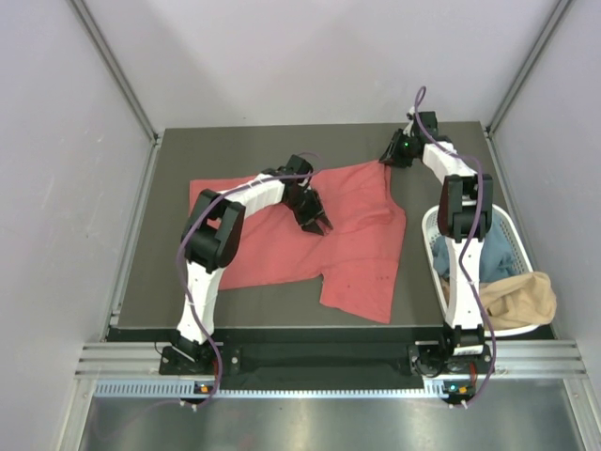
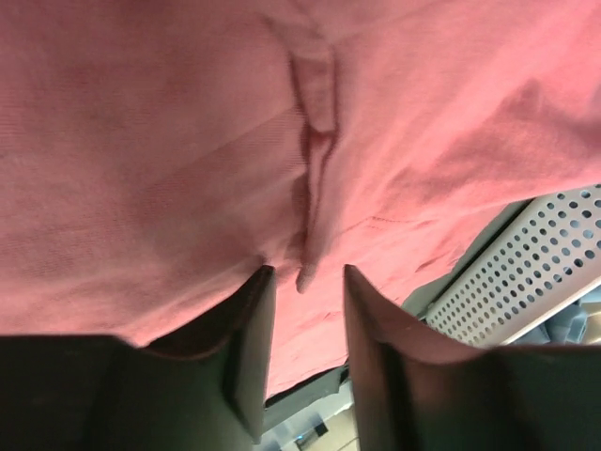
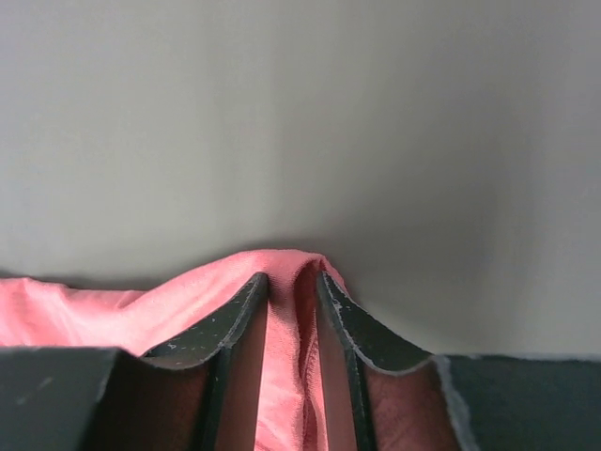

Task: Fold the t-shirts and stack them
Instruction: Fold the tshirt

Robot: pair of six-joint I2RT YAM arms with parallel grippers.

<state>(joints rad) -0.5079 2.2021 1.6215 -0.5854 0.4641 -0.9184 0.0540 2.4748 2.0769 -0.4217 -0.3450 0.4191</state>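
— How did the jaws of the left gripper [image 1: 324,225] stand?

— Apart, with a clear gap. The gripper pointed down at the red shirt [image 1: 357,254], well to the left of the basket [image 2: 526,268]. A thin raised crease of the cloth stood in the gap. I could not tell if either finger pressed against it, but the jaws were not clamped on it.

— And the right gripper [image 1: 392,155]?

— Slightly open at the same shirt. In its wrist view a fold of red cloth filled the narrow space between the two fingers and showed just beyond both tips. It stood beyond the basket's far left corner, at the shirt's far edge.

— Where did the shirt lie?

— Spread over the dark table [image 1: 169,254] to the left of the basket, with one side reaching close to the basket's wall.

— Other shirts?

— A blue shirt [image 1: 488,254] lay bunched inside the basket. A tan shirt [image 1: 516,299] lay at the basket's near end and spilled over the rim.
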